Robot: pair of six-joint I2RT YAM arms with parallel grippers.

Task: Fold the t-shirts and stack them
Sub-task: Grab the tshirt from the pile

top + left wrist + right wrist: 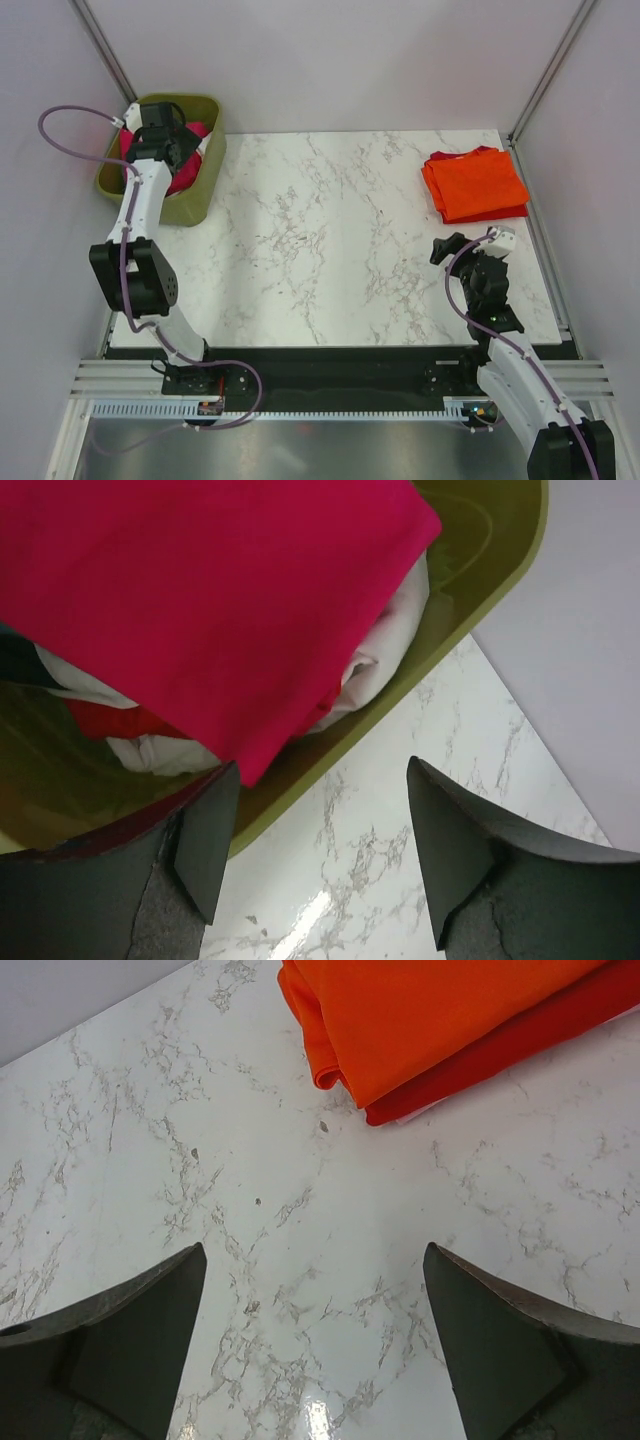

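Note:
A magenta-pink t-shirt (200,600) lies crumpled in the olive-green basket (196,205) at the far left, over white and red cloth. It also shows in the top view (187,172). My left gripper (320,855) is open and empty, over the basket. A folded bright orange t-shirt (476,183) lies on a folded red one (520,1040) at the far right; the orange one also shows in the right wrist view (420,1015). My right gripper (315,1345) is open and empty above bare marble, short of that stack.
The white marble tabletop (330,240) spreads between basket and stack. Grey walls and metal posts close the back and sides. A black rail runs along the near edge by the arm bases.

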